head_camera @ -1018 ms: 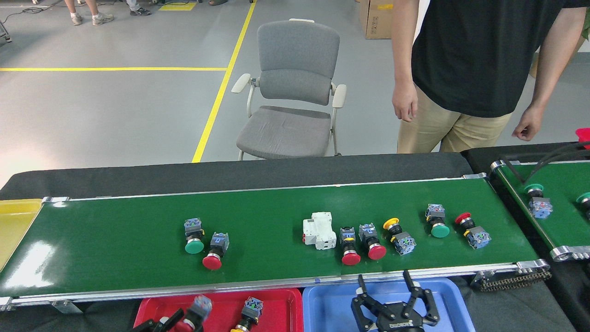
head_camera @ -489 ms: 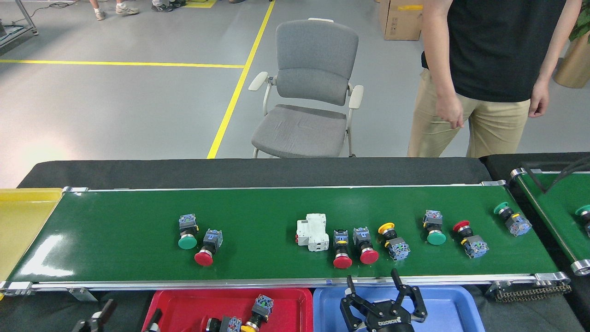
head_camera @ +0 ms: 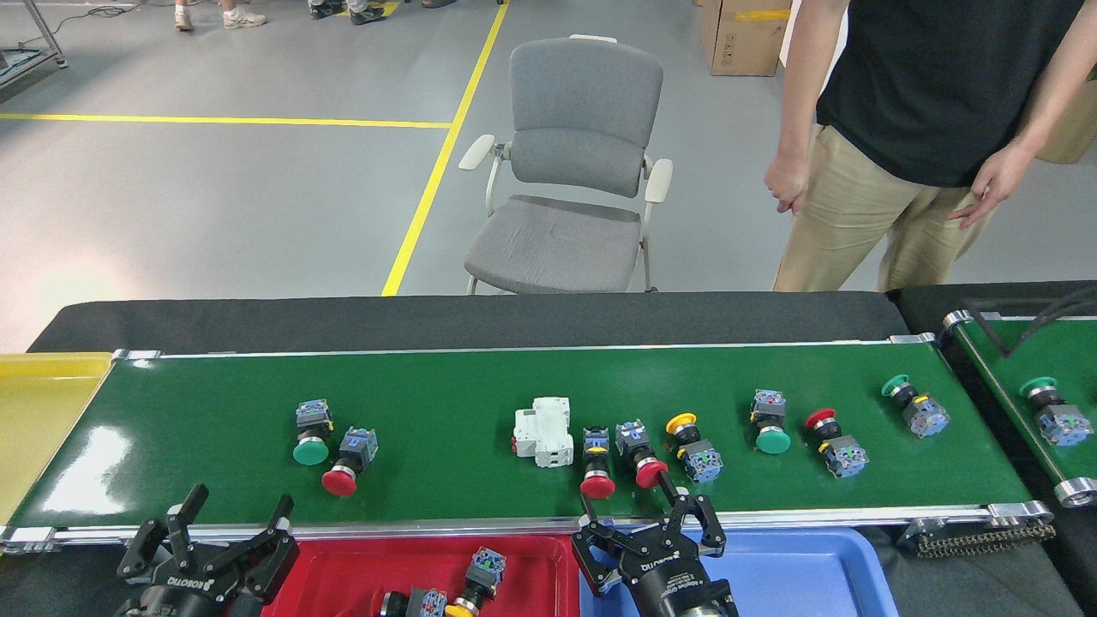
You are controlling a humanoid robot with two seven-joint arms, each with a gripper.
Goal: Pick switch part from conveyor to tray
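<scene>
The conveyor (head_camera: 480, 381) carries several switch parts: a green one (head_camera: 311, 433), a red one (head_camera: 347, 464), a white breaker block (head_camera: 543, 431), two red ones (head_camera: 596, 464) (head_camera: 642, 454), a yellow one (head_camera: 694, 448), and more to the right. My right gripper (head_camera: 644, 512) is open at the near rail, its fingertips just below the two red parts. My left gripper (head_camera: 240, 507) is open at the near rail, below and left of the green and red pair. The red tray (head_camera: 343, 570) holds two switch parts (head_camera: 478, 576). The blue tray (head_camera: 797, 570) is beside it.
A yellow bin (head_camera: 34, 420) sits at the belt's left end. A second green belt (head_camera: 1020, 360) at the right carries a green switch (head_camera: 1054, 413). A person (head_camera: 926, 103) stands behind the table at right, with a grey chair (head_camera: 574, 171) behind the middle.
The parts on the belt have drifted left. My left gripper has risen into view at the near rail. My right gripper has moved left and forward, up to the belt edge.
</scene>
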